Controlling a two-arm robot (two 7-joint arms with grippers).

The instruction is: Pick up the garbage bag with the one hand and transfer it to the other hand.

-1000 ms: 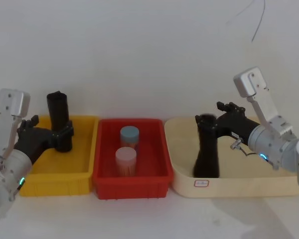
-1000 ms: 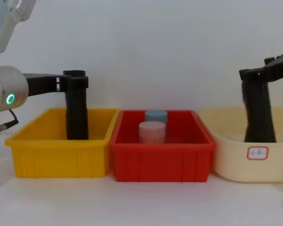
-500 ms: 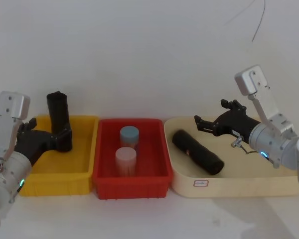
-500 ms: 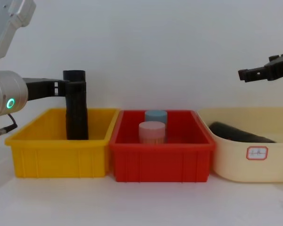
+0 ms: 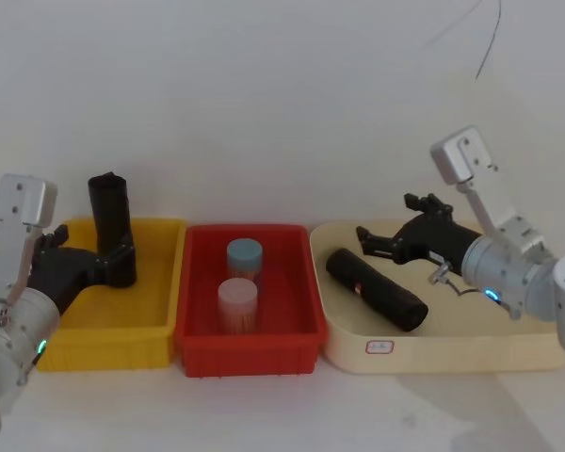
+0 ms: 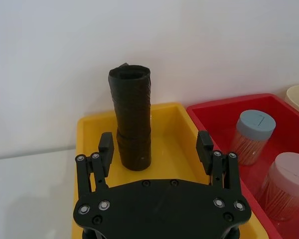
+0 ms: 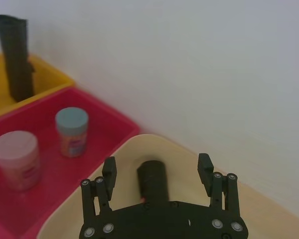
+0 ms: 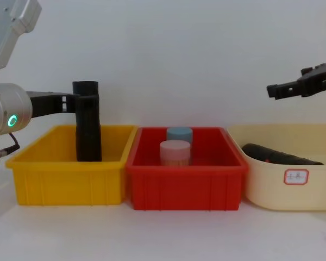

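Observation:
The garbage bag is a black roll with a small red mark, lying on its side in the cream tray; it also shows low in the tray in the chest view. My right gripper, on the blue-ringed arm, hovers open just above it, its fingers clear of the roll. My left gripper, on the green-ringed arm, stands open at a similar black tube with a hollow top. That tube stands upright in the yellow bin, and the fingers flank it without touching.
A red bin between the yellow bin and the cream tray holds two jars, one blue-lidded and one pink-lidded. A white wall stands close behind all three containers. Bare white table lies in front.
The right gripper opened and the roll it held upright fell flat in the cream tray; the gripper then shifted slightly left. The left gripper eased back a little from the upright tube.

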